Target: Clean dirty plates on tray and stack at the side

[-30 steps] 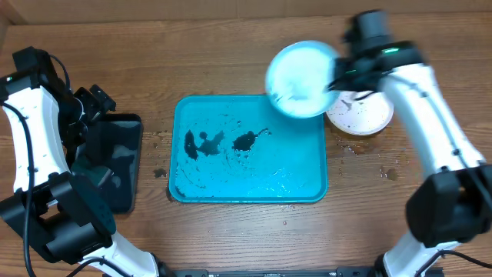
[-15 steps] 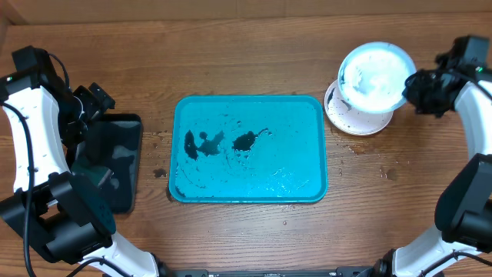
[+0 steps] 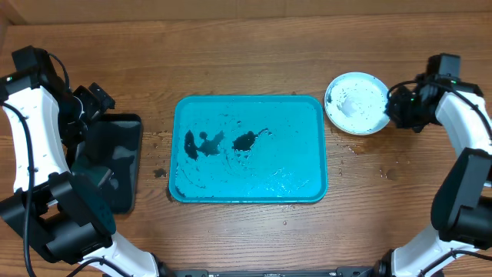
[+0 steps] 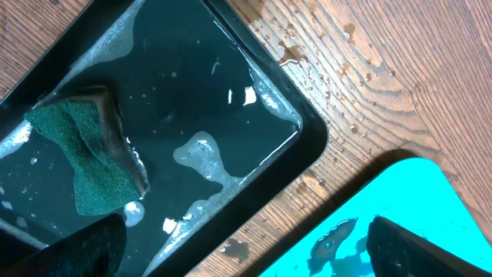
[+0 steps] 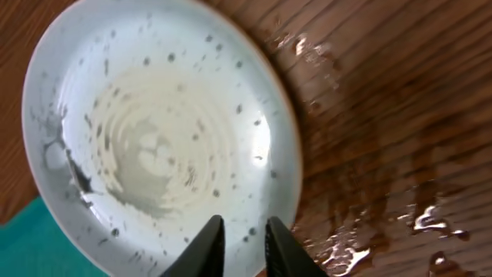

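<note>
- Since a second ago my right arm has swung a plate from over the tray's far right corner out to the right. It now lies flat on the pile beside the tray, where half a second ago it hung tilted above it.
- On the desk [image 3: 246, 46], the tray [image 3: 296, 158] carries no plate now, only black smears and a film of water.
- Over at my left sits the black tray [image 4: 192, 100], full of soapy water, with the green sponge [image 4: 92, 165] lying in it.
- Just off the tray's far right corner, on bare wood, are the plates [image 3: 356, 103].
- They are round, so no long axis governs the approach. Only the rim side matters.
- My right end effector [image 3: 398, 108] is at the top plate's right rim, so the plate lies from it toward the tray. My right arm is much the nearer.
- I judge the next move must back off to the right, away from the rim, without dragging the pile.
- Its tips show a narrow gap in the wrist view. They have let go of the rim.
- My left end effector [image 4: 250, 250] hangs over the black tray, jaws wide apart and empty.
- What lies under the top plate is hidden, so I cannot count the pile.
- Dark specks dot the top plate. I cannot tell whether they are dirt or droplets.
</note>
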Available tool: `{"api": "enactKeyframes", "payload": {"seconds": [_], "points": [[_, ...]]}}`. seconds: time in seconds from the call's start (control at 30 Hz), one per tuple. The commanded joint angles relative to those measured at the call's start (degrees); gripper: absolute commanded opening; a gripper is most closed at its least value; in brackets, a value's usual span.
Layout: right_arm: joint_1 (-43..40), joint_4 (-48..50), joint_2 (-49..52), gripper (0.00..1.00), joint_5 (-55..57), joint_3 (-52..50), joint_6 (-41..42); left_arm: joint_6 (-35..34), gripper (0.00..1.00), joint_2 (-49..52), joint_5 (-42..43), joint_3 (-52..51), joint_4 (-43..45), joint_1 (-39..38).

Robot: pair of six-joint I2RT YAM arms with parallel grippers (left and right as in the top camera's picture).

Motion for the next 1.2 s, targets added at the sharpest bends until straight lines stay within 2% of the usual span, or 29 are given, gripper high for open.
{"api": "enactKeyframes", "payload": {"seconds": [0.0, 0.13, 0.23, 0.47, 0.53, 0.57, 0.63, 0.83, 1.03, 1.17], "points": [[1.73, -1.79, -0.61, 0.34, -4.55, 0.57, 0.24, 0.66, 1.0, -0.09, 0.55, 0.83, 0.04, 0.0], [2.01, -5.57, -2.47, 0.42, -10.08, 2.29, -0.02, 0.66, 1.0, -0.09, 0.55, 0.83, 0.04, 0.0], [2.58, -9.09, -6.58, 0.48, -15.85, 2.84, -3.85, 0.66, 1.0, -0.09, 0.55, 0.83, 0.04, 0.0], [7.19, -15.76, -20.0, 0.57, -12.63, 2.82, -4.55, 0.66, 1.0, -0.09, 0.55, 0.83, 0.04, 0.0], [9.49, -18.47, -23.56, 0.67, -11.02, 2.78, -4.57, 0.68, 1.0, -0.09, 0.55, 0.83, 0.04, 0.0], [10.95, -19.82, -25.18, 0.75, -10.6, 2.78, -4.55, 0.66, 1.0, -0.09, 0.55, 0.83, 0.04, 0.0], [13.6, -21.99, -27.32, 1.0, -10.71, 2.78, -4.46, 0.66, 1.0, -0.09, 0.55, 0.83, 0.04, 0.0], [19.34, -25.05, -28.89, 1.0, -10.82, 2.78, -4.31, 0.66, 1.0, -0.09, 0.55, 0.83, 0.04, 0.0], [19.67, -25.33, -28.68, 1.0, -9.6, 2.73, -4.35, 0.66, 1.0, -0.09, 0.55, 0.83, 0.04, 0.0], [19.34, -29.11, -28.74, 1.0, -8.7, 2.73, -4.31, 0.68, 1.0, -0.09, 0.55, 0.83, 0.04, 0.0]]}}
